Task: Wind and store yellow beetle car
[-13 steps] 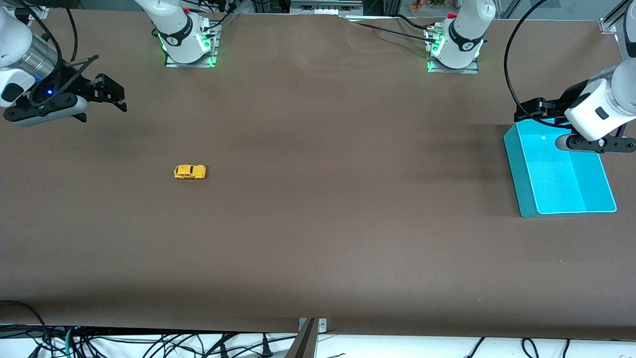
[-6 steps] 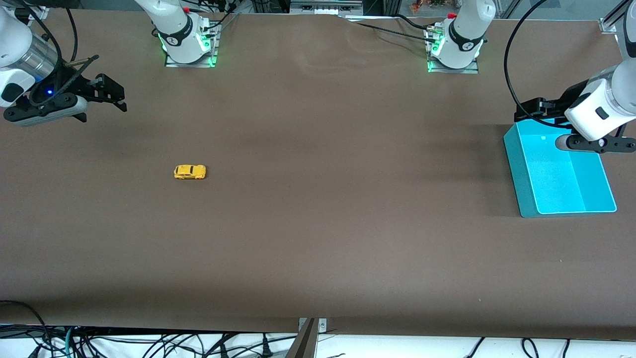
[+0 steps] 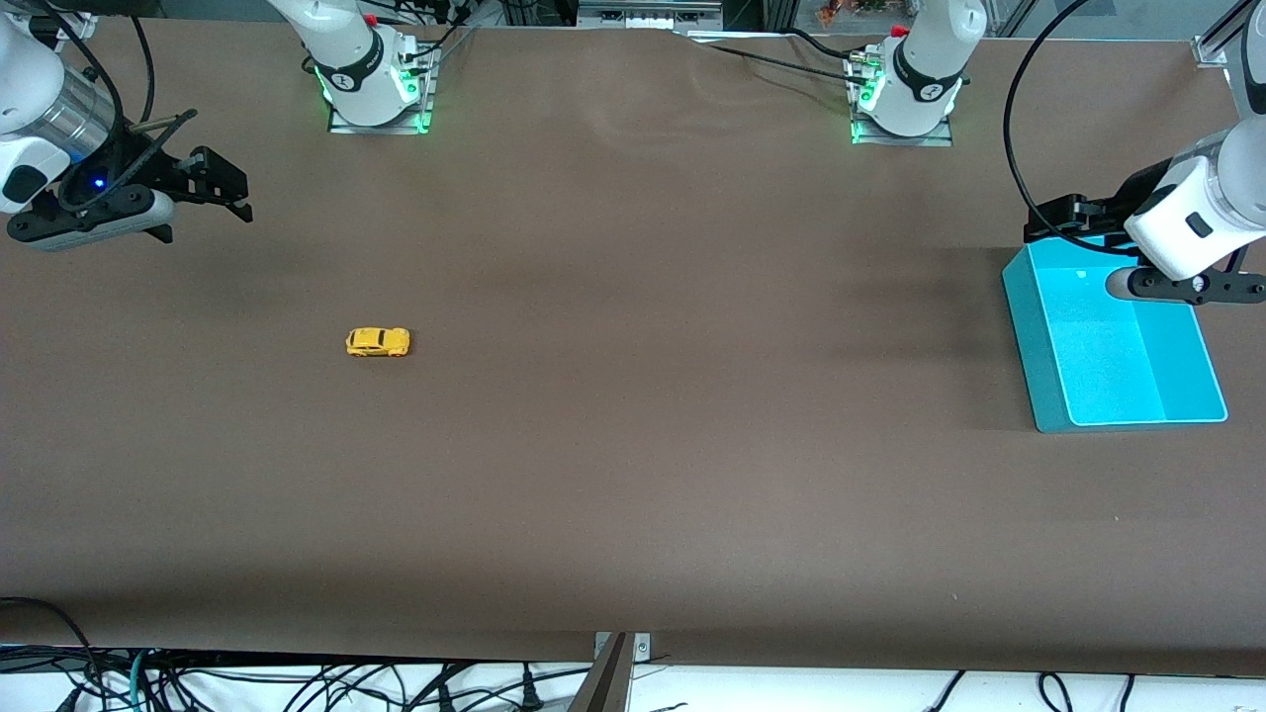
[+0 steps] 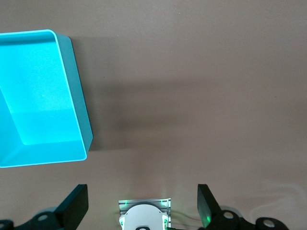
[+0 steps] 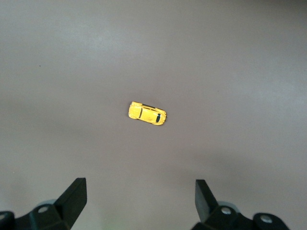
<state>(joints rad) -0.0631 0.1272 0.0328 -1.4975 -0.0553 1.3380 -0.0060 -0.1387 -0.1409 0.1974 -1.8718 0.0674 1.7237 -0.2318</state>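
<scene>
Two white robot arms reached out from their bases. The right gripper (image 3: 220, 188) hung in the air at the right arm's end of the table, fingers spread wide — empty. The left gripper (image 3: 1066, 220) hung at the left arm's end, fingers likewise spread wide and empty.

Car (image 3: 378, 342) toward right arm's end; bin (image 3: 1048, 376) toward left arm's.

Matt brown counter (image 3: 633, 475), glossy yellow beetle car (image 3: 378, 342), smooth shiny turquoise plastic bin (image 3: 1040, 356), matt black tool fingers (image 5: 74, 196).
</scene>
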